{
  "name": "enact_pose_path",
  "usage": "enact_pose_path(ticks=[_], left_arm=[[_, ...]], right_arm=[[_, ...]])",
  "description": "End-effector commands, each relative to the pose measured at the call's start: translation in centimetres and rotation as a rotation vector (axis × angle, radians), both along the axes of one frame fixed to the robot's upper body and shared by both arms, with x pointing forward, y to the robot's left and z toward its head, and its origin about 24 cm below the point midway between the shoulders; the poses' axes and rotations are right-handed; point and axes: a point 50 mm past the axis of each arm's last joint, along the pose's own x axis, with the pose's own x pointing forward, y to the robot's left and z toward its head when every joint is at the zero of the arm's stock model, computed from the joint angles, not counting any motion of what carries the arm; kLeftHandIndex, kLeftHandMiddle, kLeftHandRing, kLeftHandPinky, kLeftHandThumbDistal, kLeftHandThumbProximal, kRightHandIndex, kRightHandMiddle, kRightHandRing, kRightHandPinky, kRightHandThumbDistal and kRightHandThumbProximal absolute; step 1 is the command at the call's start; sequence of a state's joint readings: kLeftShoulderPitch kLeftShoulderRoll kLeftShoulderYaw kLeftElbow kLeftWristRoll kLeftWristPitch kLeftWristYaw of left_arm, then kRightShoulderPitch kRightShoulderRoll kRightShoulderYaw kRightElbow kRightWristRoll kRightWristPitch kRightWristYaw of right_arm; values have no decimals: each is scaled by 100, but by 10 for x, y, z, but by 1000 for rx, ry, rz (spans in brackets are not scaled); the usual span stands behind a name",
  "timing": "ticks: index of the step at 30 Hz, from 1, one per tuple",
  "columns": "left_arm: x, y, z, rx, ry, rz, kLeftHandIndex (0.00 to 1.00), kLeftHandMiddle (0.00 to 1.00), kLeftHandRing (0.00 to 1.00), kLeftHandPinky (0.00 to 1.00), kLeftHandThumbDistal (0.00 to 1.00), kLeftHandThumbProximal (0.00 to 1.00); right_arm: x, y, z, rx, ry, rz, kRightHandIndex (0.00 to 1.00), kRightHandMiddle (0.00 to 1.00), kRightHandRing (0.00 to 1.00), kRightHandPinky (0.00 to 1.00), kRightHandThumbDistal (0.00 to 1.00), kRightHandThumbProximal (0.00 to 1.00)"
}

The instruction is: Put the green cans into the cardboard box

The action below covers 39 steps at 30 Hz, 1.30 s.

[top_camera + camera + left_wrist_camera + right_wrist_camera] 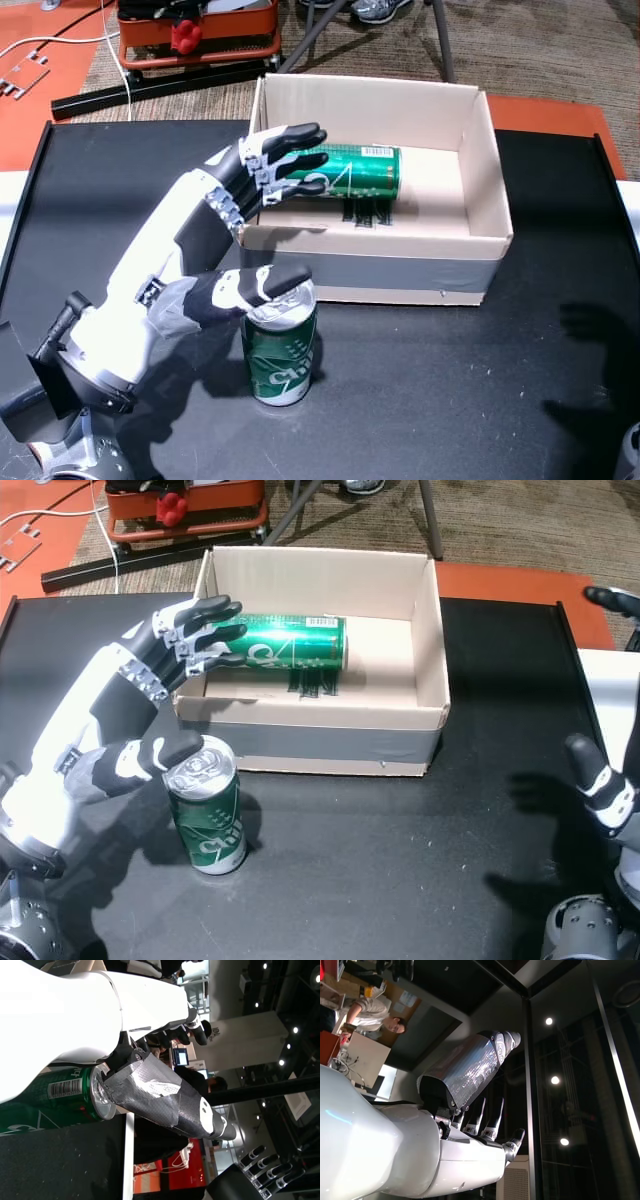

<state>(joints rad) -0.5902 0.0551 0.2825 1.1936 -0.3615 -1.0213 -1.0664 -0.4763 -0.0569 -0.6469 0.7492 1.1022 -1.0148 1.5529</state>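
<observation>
So the left hand (pixel 250 185) reaches over the near-left corner of the cardboard box (pixel 480 225), fingers (pixel 290 160) spread and stretched toward the green can lying on its side (pixel 350 172) inside. The fingertips touch or nearly touch that can's left end, but they are straight, not wrapped round it, so the hand is wide and holds nothing. In both head views the can lies across the box floor toward the back-left, its barcode near the right end.

A second green can stands upright (pixel 281 345) on the black table (pixel 450 390), just outside the box's front wall and below the left palm. The thumb (pixel 270 283) lies across its silver top, touching or just over the rim; I cannot tell which.

In the left wrist view the upright can (pixel 55 1097) shows just behind the taped thumb (pixel 160 1095).

The right hand (pixel 600 780) hangs at the table's right edge, well apart from box and cans. In the right wrist view its fingers (pixel 485 1117) are extended and apart, empty.
</observation>
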Motion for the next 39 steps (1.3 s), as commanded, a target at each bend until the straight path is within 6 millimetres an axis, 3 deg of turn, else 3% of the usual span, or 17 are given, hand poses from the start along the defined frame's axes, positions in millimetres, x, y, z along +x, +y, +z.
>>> enact_pose_path(ticks=[1, 5, 10, 18, 21, 27, 31, 39], left_arm=[[-2, 2, -3, 42, 16, -24, 79, 88, 90, 87, 100, 41], [-4, 3, -7, 61, 31, -48, 80, 88, 91, 88, 100, 37], [-6, 2, -8, 77, 31, -62, 79, 89, 91, 89, 100, 38], [-6, 2, -14, 91, 78, -85, 77, 87, 92, 90, 100, 36], [-6, 2, -15, 88, 97, -77, 75, 84, 90, 88, 100, 36], [-3, 0, -18, 15, 148, -20, 74, 81, 84, 81, 100, 33], [-1, 1, -21, -13, 181, -4, 75, 80, 82, 79, 100, 34], [0, 3, -24, 6, 222, 22, 74, 79, 80, 78, 100, 37]], right_arm=[[2, 3, 4, -47, -34, 23, 64, 64, 69, 92, 100, 54], [1, 5, 3, -29, -31, 11, 63, 63, 68, 92, 100, 57], [-4, 6, 0, -4, -14, 19, 66, 64, 70, 93, 100, 52], [-5, 6, 1, 2, -16, 26, 65, 64, 70, 93, 100, 53], [-6, 5, 1, -1, -23, 14, 64, 64, 70, 93, 100, 56], [-5, 3, 0, 3, -19, 53, 66, 65, 71, 92, 100, 51], [23, -1, 7, 28, 26, 82, 62, 61, 68, 89, 100, 56], [27, -2, 6, 34, 37, 106, 62, 61, 67, 88, 100, 52]])
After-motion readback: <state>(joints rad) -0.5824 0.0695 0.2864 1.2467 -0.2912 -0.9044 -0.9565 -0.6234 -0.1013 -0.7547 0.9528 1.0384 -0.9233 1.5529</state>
